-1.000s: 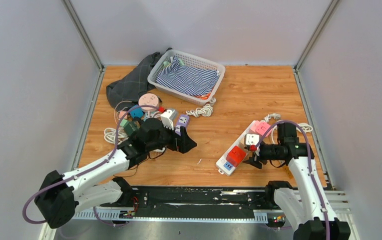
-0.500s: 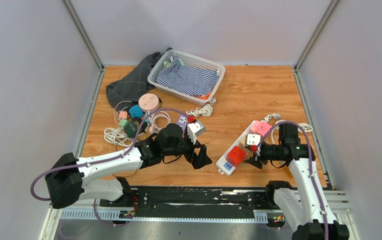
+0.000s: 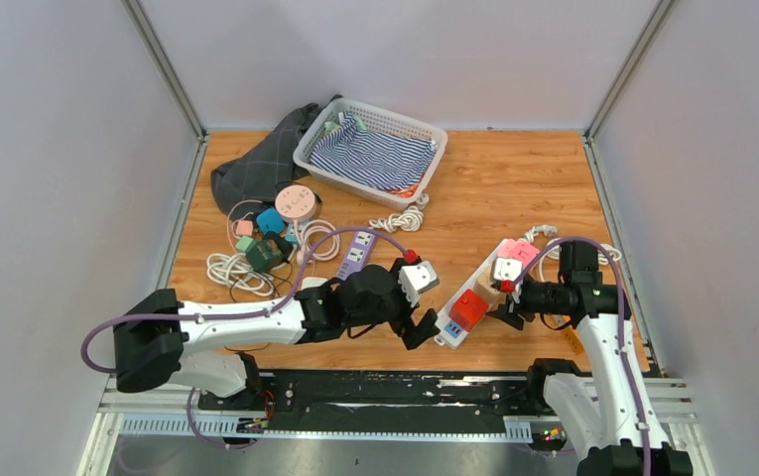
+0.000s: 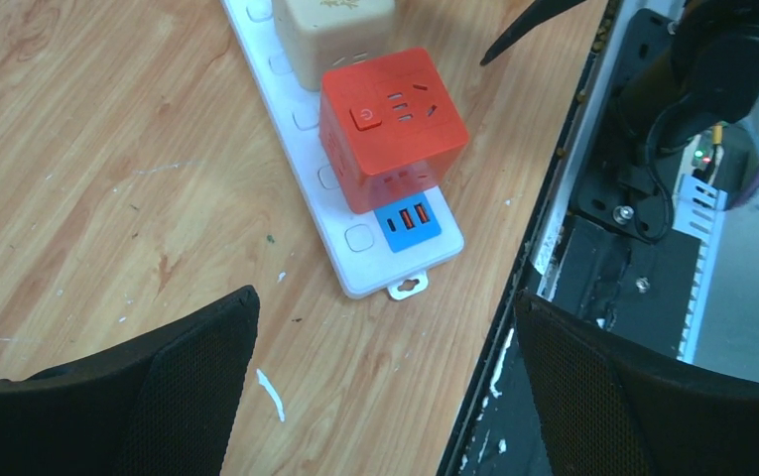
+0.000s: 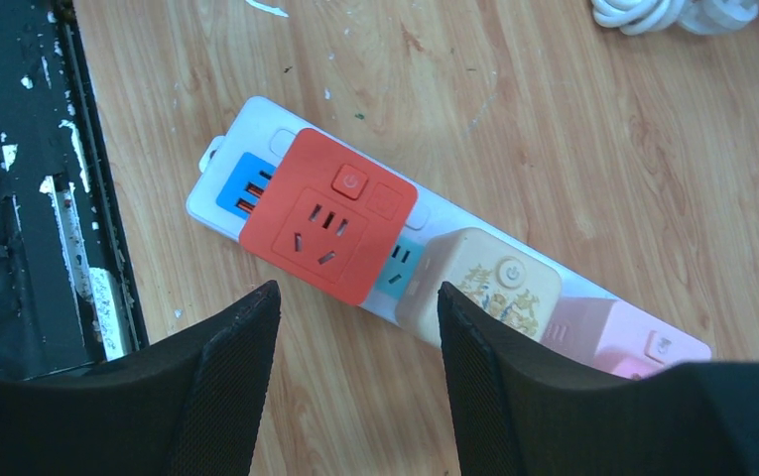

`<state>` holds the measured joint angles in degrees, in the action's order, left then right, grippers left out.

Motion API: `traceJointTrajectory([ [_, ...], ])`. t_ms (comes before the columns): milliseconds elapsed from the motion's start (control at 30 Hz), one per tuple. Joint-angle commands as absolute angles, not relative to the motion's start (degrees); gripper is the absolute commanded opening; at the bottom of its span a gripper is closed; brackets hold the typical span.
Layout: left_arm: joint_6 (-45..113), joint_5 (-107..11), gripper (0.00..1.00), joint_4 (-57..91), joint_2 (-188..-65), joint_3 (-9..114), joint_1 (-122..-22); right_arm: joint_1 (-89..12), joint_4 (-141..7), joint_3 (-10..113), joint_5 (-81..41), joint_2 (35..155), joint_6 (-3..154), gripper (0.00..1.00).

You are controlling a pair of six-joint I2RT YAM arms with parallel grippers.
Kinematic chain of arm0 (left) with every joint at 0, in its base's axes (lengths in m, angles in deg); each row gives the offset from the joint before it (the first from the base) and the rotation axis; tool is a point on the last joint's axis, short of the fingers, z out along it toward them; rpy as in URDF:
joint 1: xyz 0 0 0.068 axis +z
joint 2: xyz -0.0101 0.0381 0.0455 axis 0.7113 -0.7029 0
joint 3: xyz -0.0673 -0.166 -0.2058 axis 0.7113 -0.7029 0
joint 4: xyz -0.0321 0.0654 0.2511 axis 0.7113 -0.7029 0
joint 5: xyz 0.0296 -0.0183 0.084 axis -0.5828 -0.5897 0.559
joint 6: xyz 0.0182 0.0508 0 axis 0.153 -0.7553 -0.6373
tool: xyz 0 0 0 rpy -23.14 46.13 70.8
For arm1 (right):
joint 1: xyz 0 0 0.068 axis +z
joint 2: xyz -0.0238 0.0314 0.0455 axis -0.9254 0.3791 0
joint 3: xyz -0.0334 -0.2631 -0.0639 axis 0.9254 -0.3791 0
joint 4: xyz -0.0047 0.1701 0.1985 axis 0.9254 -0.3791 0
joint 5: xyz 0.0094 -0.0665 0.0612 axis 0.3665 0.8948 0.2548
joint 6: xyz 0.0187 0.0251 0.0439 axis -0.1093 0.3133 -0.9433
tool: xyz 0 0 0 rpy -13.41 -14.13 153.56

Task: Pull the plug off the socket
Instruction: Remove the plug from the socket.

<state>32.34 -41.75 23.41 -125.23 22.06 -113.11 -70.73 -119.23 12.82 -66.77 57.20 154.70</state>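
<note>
left tool (image 4: 380, 322) gapes (wide) near red plug (image 4: 392, 127)

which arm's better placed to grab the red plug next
Probably left: its gripper is wide open, with the red plug centred ahead between its fingers. The right gripper hovers by the strip with narrower jaws.

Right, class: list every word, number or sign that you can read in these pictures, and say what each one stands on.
Power sign, no letters: on the button of the red cube adapter.
Power sign, no letters: on the button of the beige cube adapter.
Gold characters on top of the beige cube adapter: too blurred to read.
No other words, brands or numbers can be read.
</note>
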Motion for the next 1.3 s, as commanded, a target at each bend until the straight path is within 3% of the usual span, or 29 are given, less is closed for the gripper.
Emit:
traceJointTrajectory([
  [0, 30.17, -37.08, 1.0, 26.09, -129.56, 25.26, -114.94, -72.53, -118.28, 15.79, -64.6, 56.14, 148.2, 0.61],
  [400, 33.01, -31.43, 1.0, 26.53, -140.29, 32.38, -118.57, -79.1, -108.54, 16.24, -54.12, 58.72, 130.78, 0.55],
  [733, 21.18, -19.62, 1.0, 31.04, -142.17, 33.11, -124.62, -79.15, -109.74, 16.39, -56.12, 60.61, 131.16, 0.53],
  [1267, 31.29, -21.68, 1.0, 30.85, -146.08, 37.6, -123.04, -79.15, -109.79, 15.96, -57.25, 60.84, 131.64, 0.53],
])
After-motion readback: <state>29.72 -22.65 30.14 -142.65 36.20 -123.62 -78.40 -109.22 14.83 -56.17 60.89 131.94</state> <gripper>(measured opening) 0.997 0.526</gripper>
